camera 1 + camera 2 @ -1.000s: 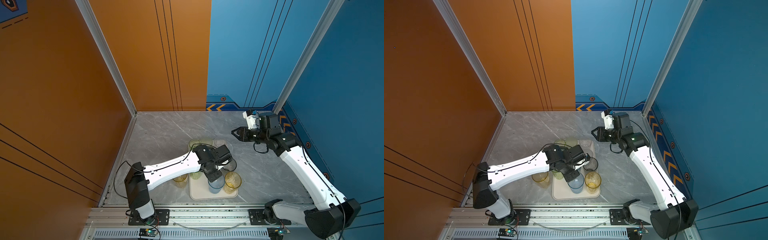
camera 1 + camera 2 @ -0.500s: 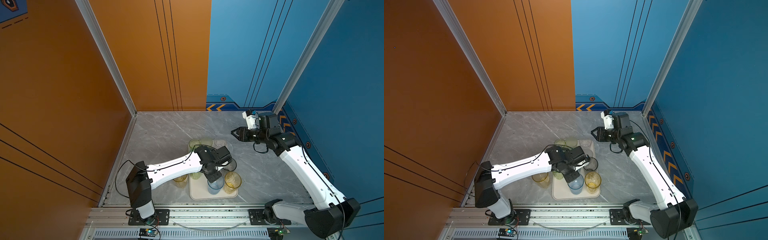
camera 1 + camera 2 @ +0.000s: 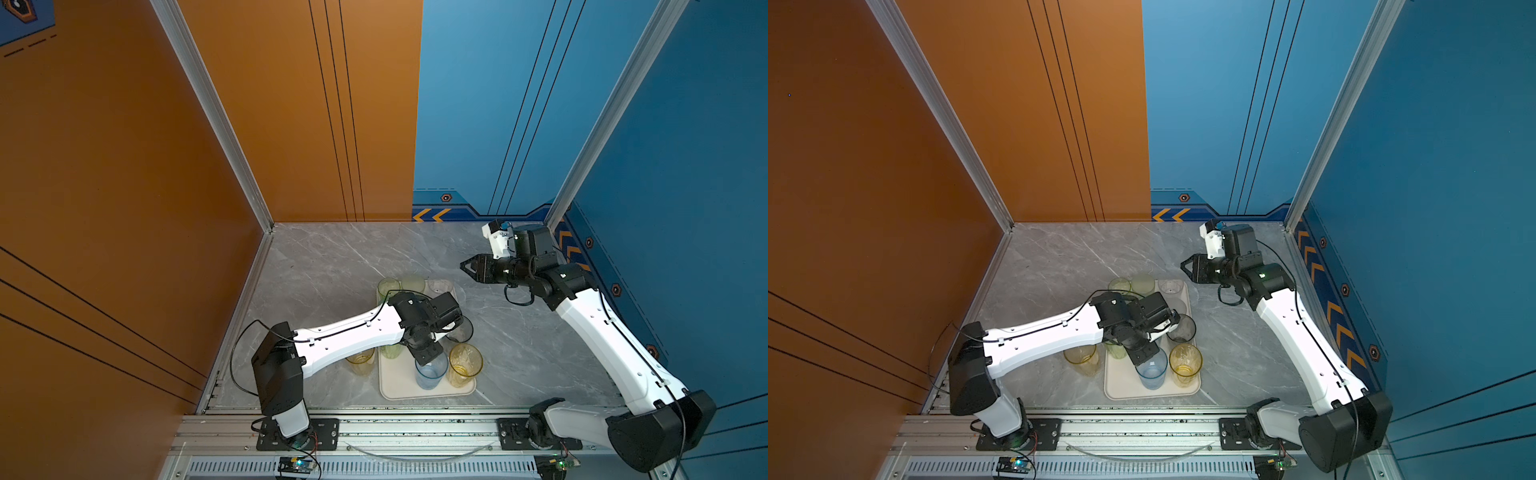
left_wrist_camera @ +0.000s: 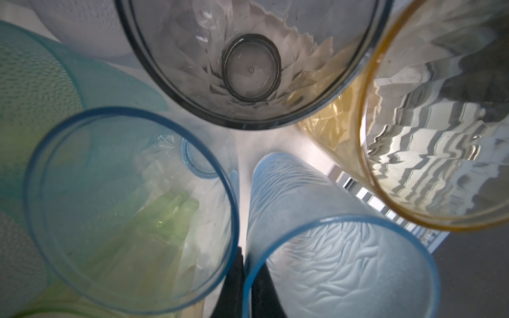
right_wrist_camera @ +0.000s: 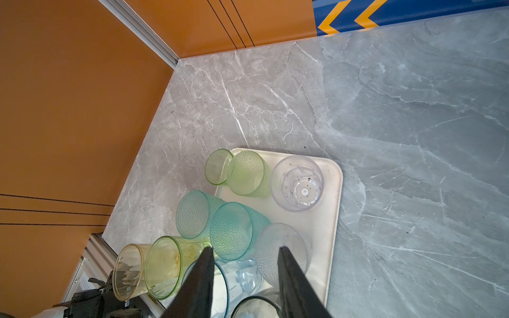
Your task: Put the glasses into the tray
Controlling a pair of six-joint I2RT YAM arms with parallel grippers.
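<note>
The cream tray (image 3: 428,392) (image 3: 1121,386) (image 5: 330,220) lies at the front middle with several glasses on it. My left gripper (image 3: 430,355) (image 3: 1144,353) (image 4: 248,264) is shut on the rim of an upright frosted blue glass (image 3: 431,372) (image 3: 1152,372) (image 4: 330,247) over the tray's front, one finger inside and one outside. Beside it stand an amber glass (image 3: 464,365) (image 4: 440,137) and a smoky grey glass (image 3: 461,330) (image 4: 248,68). My right gripper (image 3: 465,266) (image 3: 1185,266) (image 5: 245,248) hangs open and empty, high beyond the tray's far right corner.
A yellow glass (image 3: 360,361) (image 5: 128,271) stands on the marble just left of the tray. Green glasses (image 3: 388,286) (image 5: 249,173) and a clear one (image 3: 440,286) (image 5: 297,183) crowd the tray's far end. Teal glasses (image 5: 231,231) fill its middle. Walls close in left, back and right.
My left arm has shifted slightly while the blue glass stays in its spot at the tray's front. The right arm has shifted slightly too.
</note>
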